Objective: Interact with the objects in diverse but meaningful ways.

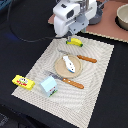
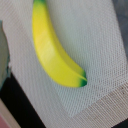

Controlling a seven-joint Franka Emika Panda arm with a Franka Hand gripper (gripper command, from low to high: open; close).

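- the yellow packet (image 1: pixel 22 82) lies at about 8 o'clock, across the woven placemat's left edge.
- the pale-blue and white milk carton (image 1: pixel 49 86) stands on the placemat near it.
- at the centre a round plate (image 1: pixel 59 68) carries a small white toy fish (image 1: pixel 69 65), with a knife (image 1: pixel 65 80) and another utensil (image 1: pixel 80 57) on either side.
- at 12 o'clock the yellow banana (image 2: pixel 55 47) lies on the placemat's far edge, under the gripper (image 1: pixel 70 37); its fingers are wide open.
- a bowl (image 1: pixel 122 19) sits at 1 o'clock.
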